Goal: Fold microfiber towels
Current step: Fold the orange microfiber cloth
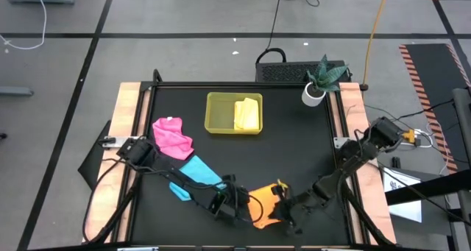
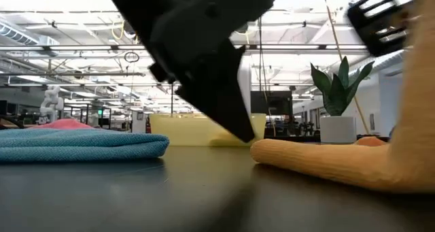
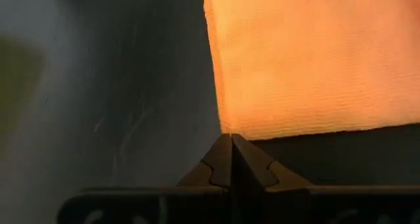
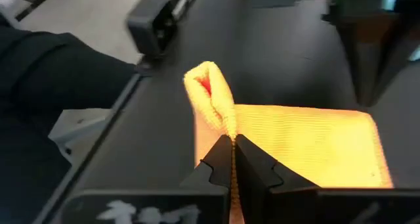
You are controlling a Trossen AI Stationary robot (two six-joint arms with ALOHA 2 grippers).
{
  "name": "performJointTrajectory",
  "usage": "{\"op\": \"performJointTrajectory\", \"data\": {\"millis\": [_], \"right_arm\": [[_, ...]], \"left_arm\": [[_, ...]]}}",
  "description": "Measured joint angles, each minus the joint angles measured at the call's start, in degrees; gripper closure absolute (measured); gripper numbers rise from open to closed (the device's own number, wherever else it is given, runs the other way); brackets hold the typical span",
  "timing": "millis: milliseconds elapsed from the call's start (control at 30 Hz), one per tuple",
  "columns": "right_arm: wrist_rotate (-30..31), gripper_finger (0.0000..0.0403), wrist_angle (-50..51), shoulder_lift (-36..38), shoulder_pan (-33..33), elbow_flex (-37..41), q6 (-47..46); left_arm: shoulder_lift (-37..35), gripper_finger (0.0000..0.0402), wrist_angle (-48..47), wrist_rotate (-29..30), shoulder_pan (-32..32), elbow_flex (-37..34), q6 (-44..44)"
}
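Observation:
The orange towel (image 1: 260,204) lies near the table's front edge, between my two grippers. My left gripper (image 1: 241,204) is shut at its left corner and my right gripper (image 1: 282,207) is shut on its right side. In the low view the towel's left end (image 2: 272,152) rests on the table, and its right part (image 2: 408,123) rises up toward my right gripper. The blue towel (image 1: 193,176) and the pink towel (image 1: 171,136) lie flat at the left. The yellow towel (image 1: 247,113) lies in the tray (image 1: 218,112). My left gripper (image 3: 231,140) has the orange towel's corner (image 3: 226,127) right at its shut fingertips, coming slanting down from the table's left. That corner lies on the table, and the cloth spreads flat away from the fingers. My right gripper (image 4: 233,142) pinches a bunched corner of the orange towel (image 4: 211,96) between its two fingers, and a folded lump sticks out past the tips. It comes slanting down from the right. The held part is lifted, and the rest (image 4: 308,145) slopes down to the table.
A potted plant (image 1: 319,82) stands at the table's far right corner. The tray sits at the far middle. Wooden rails (image 1: 126,118) run along the table's left and right sides. Bare black tabletop (image 1: 294,148) lies between the tray and the orange towel.

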State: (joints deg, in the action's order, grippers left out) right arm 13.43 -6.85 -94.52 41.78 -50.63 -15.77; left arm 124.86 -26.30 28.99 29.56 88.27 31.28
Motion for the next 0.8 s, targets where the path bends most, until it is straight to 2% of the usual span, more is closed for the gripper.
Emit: {"op": "performJointTrajectory", "data": {"millis": [300, 467, 800], "right_arm": [[-4.70, 0.0402, 0.11, 0.00, -9.23, 0.00, 3.46], [-4.69, 0.0403, 0.47, 0.00, -12.35, 0.00, 6.12], [-4.10, 0.0403, 4.18, 0.02, -16.41, 1.37, 4.29]], "left_arm": [[2.64, 0.0397, 1.82, 2.62, -1.12, -0.03, 0.28], [2.71, 0.0392, 4.06, 2.75, -0.92, -0.07, -1.02], [2.71, 0.0391, 3.65, 2.67, 0.80, -0.07, -2.68]]}}
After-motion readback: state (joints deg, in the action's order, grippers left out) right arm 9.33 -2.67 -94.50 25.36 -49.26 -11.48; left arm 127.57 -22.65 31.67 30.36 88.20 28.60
